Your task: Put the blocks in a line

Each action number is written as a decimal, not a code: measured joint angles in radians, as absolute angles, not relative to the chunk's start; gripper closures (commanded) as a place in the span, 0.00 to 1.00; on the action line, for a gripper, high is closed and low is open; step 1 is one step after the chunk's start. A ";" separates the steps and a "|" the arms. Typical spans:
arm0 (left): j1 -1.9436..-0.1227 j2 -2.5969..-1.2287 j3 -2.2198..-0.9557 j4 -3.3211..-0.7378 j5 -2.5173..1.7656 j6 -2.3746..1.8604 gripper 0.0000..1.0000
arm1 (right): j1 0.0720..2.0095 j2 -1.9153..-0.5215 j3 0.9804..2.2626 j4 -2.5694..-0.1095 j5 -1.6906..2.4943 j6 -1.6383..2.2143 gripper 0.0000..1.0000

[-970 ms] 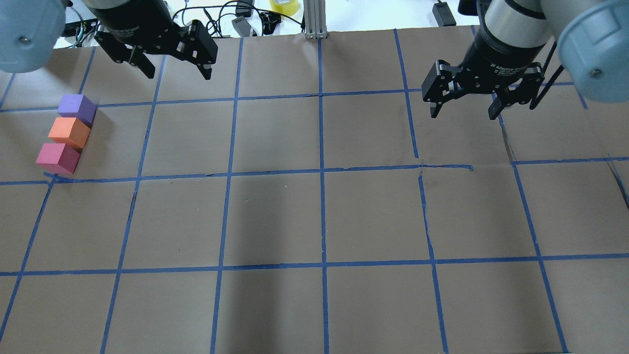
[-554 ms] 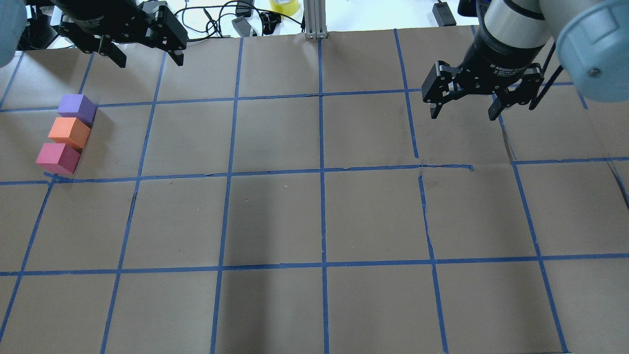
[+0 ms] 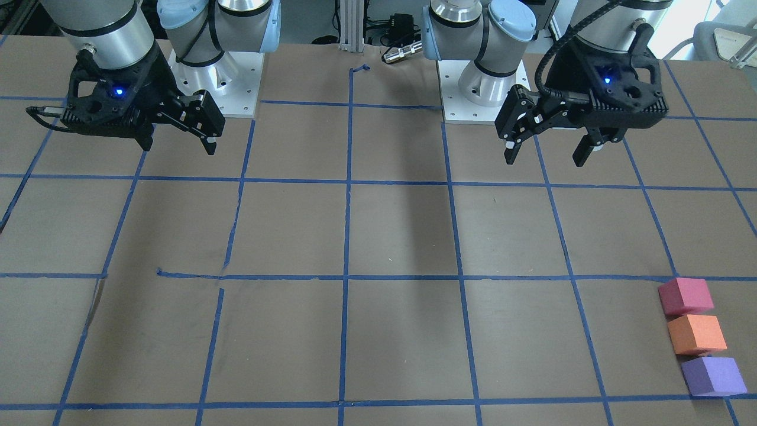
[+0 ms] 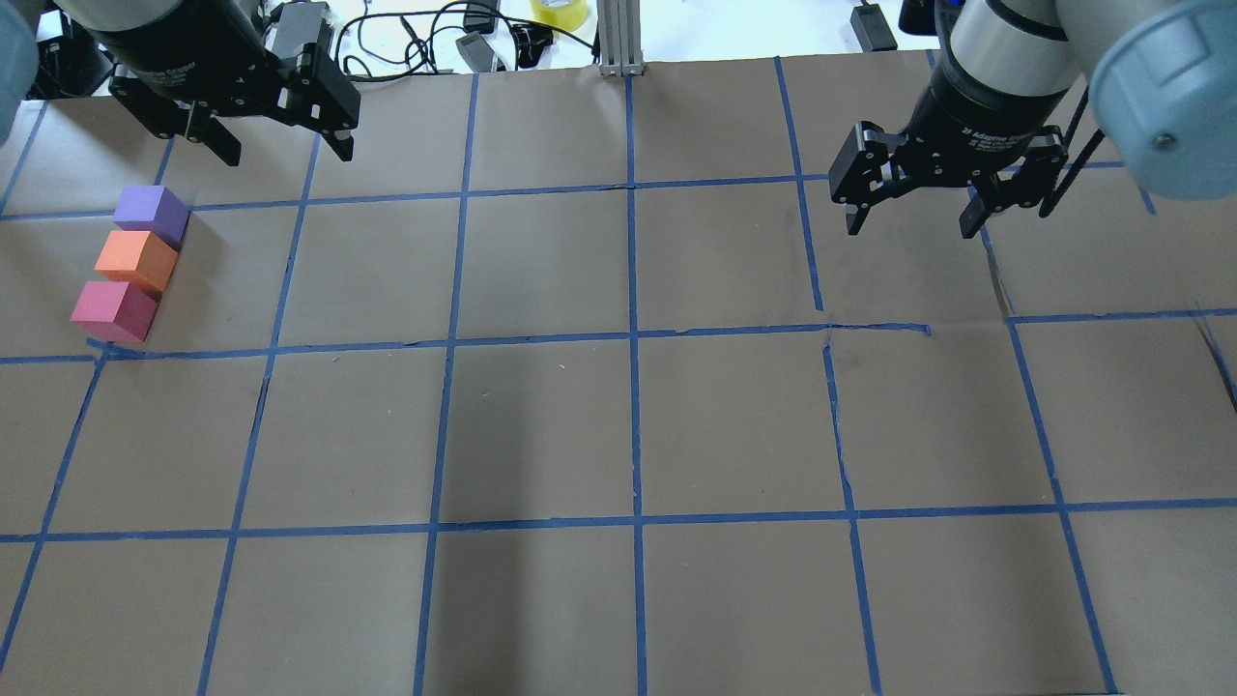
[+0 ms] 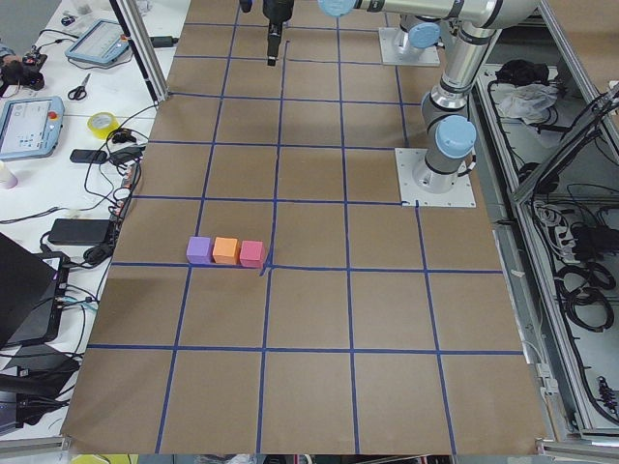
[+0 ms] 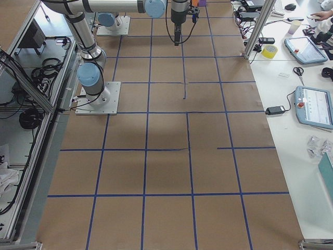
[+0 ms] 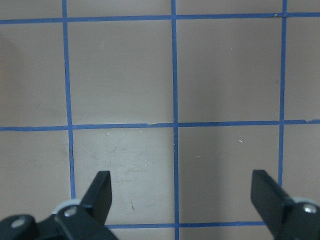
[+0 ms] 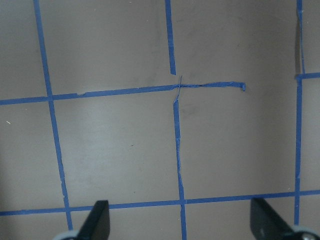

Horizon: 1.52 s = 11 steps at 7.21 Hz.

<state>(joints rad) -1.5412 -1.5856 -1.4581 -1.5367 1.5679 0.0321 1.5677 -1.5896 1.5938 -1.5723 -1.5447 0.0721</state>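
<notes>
Three blocks lie in a touching line at the table's left side: purple (image 4: 150, 211), orange (image 4: 135, 259) and pinkish-red (image 4: 113, 309). They show in the front view at the lower right: pinkish-red (image 3: 685, 296), orange (image 3: 696, 334), purple (image 3: 712, 376). My left gripper (image 4: 288, 153) is open and empty, raised above the table beyond and to the right of the purple block. Its wrist view (image 7: 181, 187) shows only bare paper between the fingers. My right gripper (image 4: 910, 228) is open and empty, high over the far right of the table.
Brown paper with a blue tape grid (image 4: 633, 333) covers the table. Cables, a yellow tape roll (image 4: 559, 12) and an aluminium post (image 4: 619, 39) sit at the far edge. The arm bases (image 3: 213, 83) stand on the robot's side.
My left gripper has moved to the left along the far edge, still open and empty. The right arm and the three blocks have not moved.
</notes>
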 measured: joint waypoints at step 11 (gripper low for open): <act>-1.540 -1.585 -1.464 -1.565 1.563 0.033 0.00 | 1.568 -1.585 1.594 -1.571 -1.545 0.072 0.00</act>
